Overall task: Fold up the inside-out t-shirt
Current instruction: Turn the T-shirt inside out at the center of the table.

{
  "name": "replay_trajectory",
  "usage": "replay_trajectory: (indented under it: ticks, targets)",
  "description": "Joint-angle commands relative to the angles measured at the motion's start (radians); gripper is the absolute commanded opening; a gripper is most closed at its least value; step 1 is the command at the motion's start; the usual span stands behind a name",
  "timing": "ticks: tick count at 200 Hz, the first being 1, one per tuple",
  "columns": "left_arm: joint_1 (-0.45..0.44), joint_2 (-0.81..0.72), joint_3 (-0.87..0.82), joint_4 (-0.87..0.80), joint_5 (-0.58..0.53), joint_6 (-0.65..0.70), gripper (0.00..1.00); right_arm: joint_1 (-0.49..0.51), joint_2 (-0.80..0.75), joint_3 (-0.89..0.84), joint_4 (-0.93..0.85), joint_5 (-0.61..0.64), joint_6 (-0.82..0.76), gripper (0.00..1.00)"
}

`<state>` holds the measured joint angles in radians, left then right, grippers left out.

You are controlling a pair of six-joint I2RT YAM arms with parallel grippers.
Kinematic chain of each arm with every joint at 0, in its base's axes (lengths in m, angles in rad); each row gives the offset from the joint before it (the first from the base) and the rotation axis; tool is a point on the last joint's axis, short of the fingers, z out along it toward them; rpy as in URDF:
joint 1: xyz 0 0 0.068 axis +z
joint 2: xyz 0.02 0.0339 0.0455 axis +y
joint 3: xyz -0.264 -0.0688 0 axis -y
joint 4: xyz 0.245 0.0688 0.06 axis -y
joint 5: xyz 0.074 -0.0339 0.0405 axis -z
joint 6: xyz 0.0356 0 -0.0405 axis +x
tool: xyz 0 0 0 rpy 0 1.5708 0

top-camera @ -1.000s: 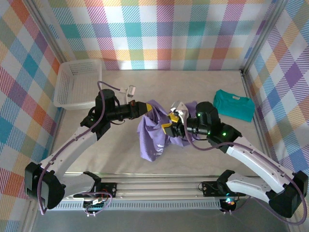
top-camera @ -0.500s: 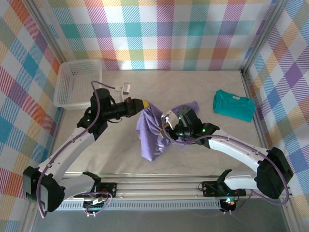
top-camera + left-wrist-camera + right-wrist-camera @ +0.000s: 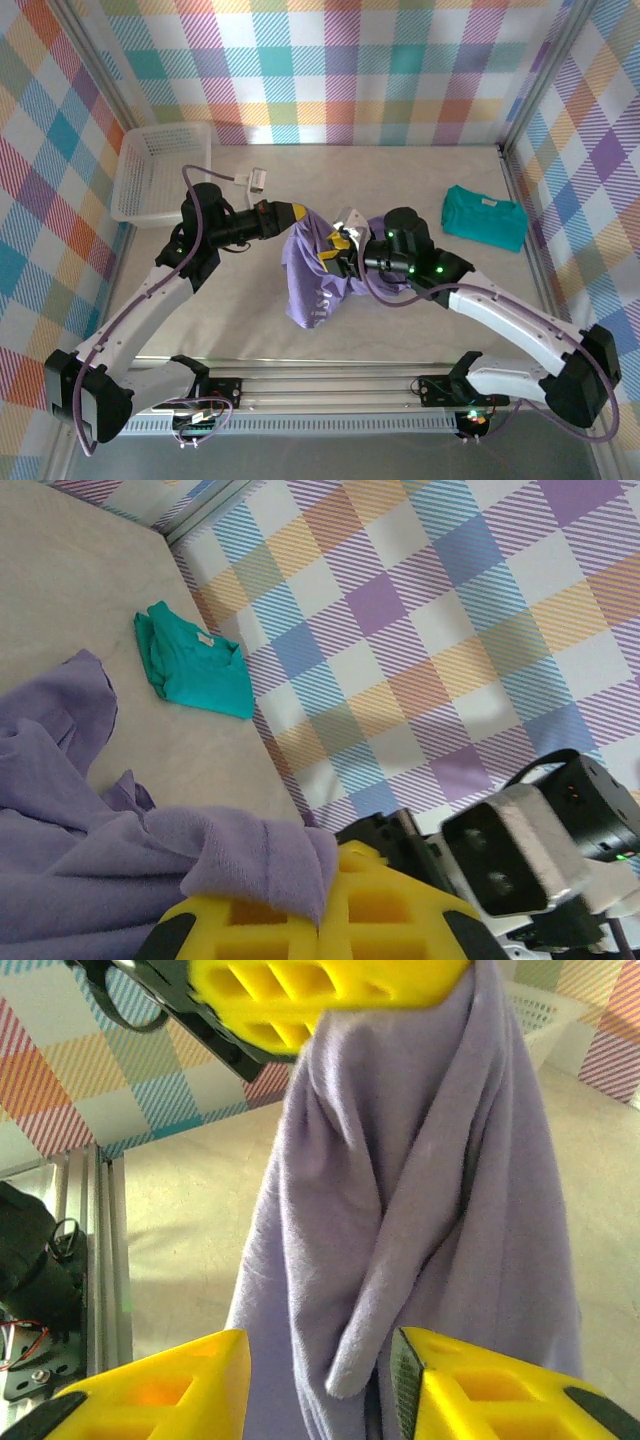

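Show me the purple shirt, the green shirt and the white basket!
purple shirt (image 3: 311, 285), top view, on the middle of the hanging cloth.
green shirt (image 3: 485, 218), top view, on the middle of the folded cloth.
white basket (image 3: 150, 180), top view, on its bare mesh floor.

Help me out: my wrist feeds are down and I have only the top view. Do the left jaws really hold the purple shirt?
Observer: Yes. In the left wrist view a fold of the shirt is caught in the shut left jaws.
Operator: And the right jaws?
Observer: In the right wrist view they stand apart, with a fold hanging loose between them.
Operator: How does the cloth hang there?
Observer: It drops from the left jaws in long vertical folds, bunched together.
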<state>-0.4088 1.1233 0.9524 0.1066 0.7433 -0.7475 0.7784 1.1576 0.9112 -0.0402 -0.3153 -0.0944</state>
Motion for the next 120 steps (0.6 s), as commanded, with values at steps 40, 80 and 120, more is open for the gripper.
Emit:
replay_trajectory:
  ticks: [40,80,120]
  targets:
    - [0.011,-0.019,0.004,0.019,0.022,0.023,0.00,-0.003,0.106,0.075,0.008,0.037,-0.013,0.24]
    - [0.011,-0.021,0.004,0.005,0.017,0.041,0.00,-0.035,0.071,0.064,-0.014,-0.006,0.019,0.13]
    - [0.011,-0.015,0.001,-0.006,0.003,0.059,0.00,-0.067,0.070,0.094,-0.066,-0.131,0.038,0.15]
